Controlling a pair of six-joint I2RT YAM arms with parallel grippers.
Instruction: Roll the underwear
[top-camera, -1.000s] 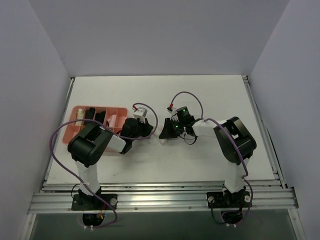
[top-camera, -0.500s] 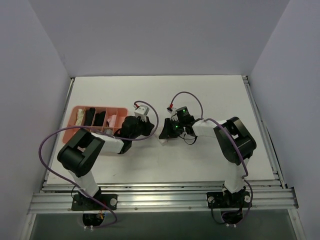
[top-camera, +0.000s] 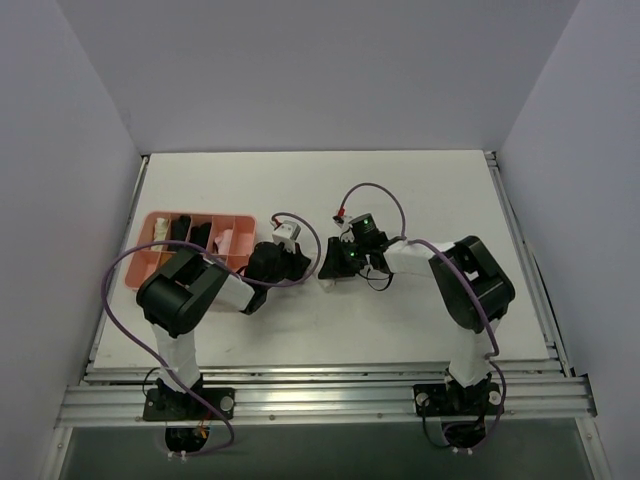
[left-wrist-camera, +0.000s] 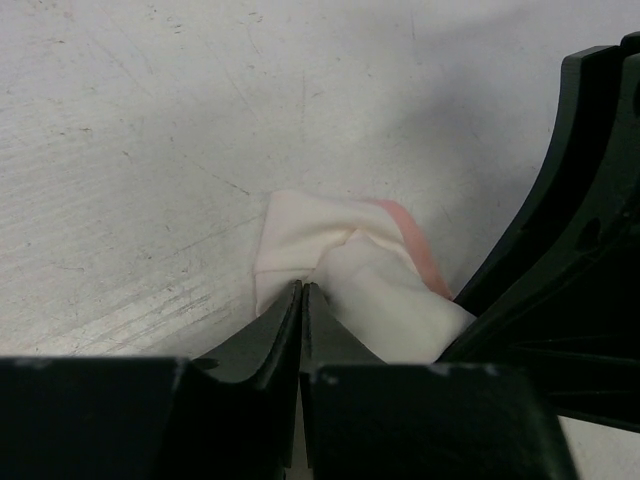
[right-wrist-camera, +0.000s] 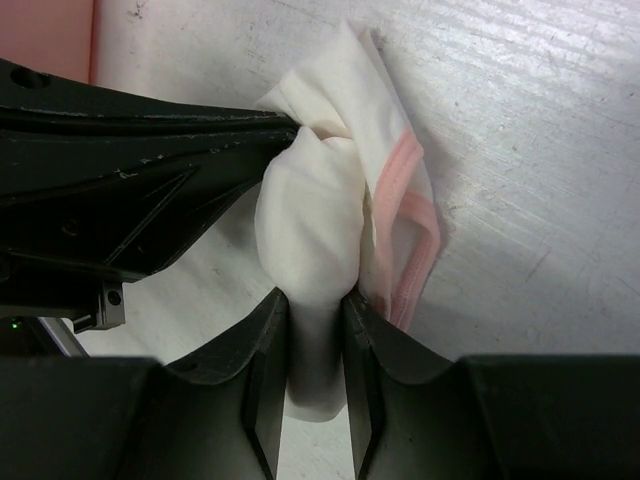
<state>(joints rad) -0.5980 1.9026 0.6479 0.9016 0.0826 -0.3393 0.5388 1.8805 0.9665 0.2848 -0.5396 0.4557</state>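
1. At the middle of the pale white table (top-camera: 420, 200), just right of the pink plastic compartment tray (top-camera: 140, 266), the small thin white cloth underwear with pink edge trim (right-wrist-camera: 318, 190) is held bunched into a lump between the two arms.
2. The left gripper (left-wrist-camera: 302, 296) is seen with its black fingers pressed together on a thin fold at the lump's edge. The right gripper (right-wrist-camera: 315, 305) is clamped across a thicker bundle of the same cloth.
3. No tidy roll is judged to be formed yet: the cloth is crumpled, and the trim lies loose on one side.
4. The left pinch could be lost if the arms were drawn apart, since so little cloth is caught.
5. A knock could be caused by any twist, as the grippers sit very close together.
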